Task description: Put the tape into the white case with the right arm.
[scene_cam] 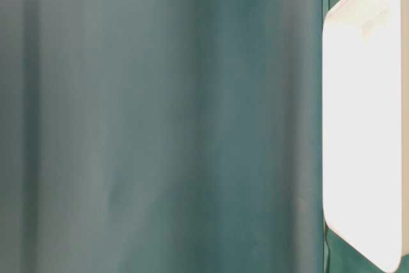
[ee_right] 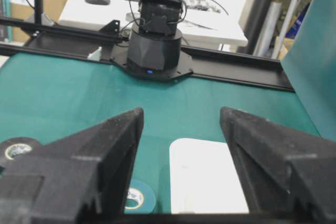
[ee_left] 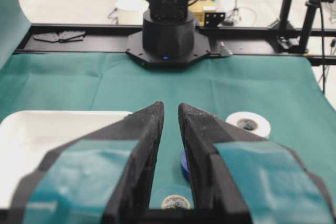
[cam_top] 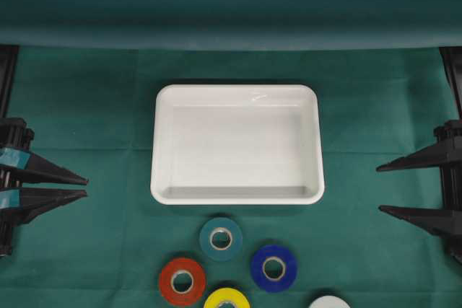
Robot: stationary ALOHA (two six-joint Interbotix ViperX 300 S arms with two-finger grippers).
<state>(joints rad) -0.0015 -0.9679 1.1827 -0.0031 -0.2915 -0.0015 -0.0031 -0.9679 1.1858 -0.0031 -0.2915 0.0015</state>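
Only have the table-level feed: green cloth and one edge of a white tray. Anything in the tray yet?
Observer: No. In the overhead view the shallow glossy white plastic case is empty.
Operator: Where are the tapes?
Observer: Five lie on the cloth below the case in that view: teal tape roll, red tape roll, blue tape roll, yellow tape roll, white tape roll.
Operator: Right arm?
Observer: The all-black right gripper sits at the right edge of the overhead view, jaws open, holding nothing.
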